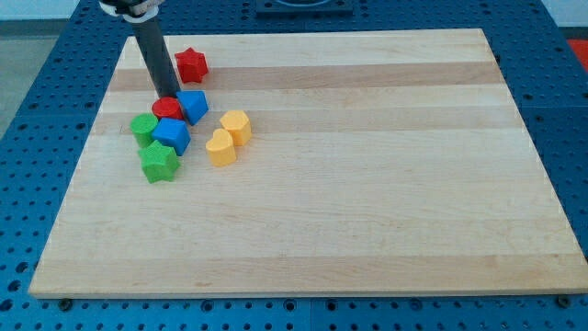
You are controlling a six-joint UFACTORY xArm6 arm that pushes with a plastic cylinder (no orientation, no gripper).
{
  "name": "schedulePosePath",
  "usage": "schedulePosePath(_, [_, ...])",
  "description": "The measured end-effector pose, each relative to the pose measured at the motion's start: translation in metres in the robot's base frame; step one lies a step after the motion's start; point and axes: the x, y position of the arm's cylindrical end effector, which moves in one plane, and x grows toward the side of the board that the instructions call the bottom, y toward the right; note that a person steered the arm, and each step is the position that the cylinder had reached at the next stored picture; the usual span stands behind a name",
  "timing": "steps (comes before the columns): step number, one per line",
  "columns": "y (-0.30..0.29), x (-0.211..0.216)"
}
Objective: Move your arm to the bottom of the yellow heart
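Observation:
The yellow heart (220, 147) lies left of the board's middle, with a second yellow block (236, 126) touching it at its upper right. My tip (169, 96) is at the view's upper left, at the top edge of a red round block (166, 108). The tip is well to the left of and above the yellow heart, with the cluster of blocks between them.
A red star (191, 64) lies right of the rod. A blue block (194, 105) sits right of the red round block. Another blue block (172, 134), a green block (143, 127) and a green star (159, 162) sit below. The wooden board (367, 184) lies on a blue perforated table.

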Motion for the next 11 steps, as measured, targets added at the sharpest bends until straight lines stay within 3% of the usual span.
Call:
schedulePosePath(2, [0.048,0.017])
schedulePosePath(5, [0.049,0.013])
schedulePosePath(7, [0.144,-0.074])
schedulePosePath(8, [0.198,-0.023])
schedulePosePath(9, [0.215,0.021])
schedulePosePath(10, [0.194,0.052])
schedulePosePath(11, [0.136,0.129])
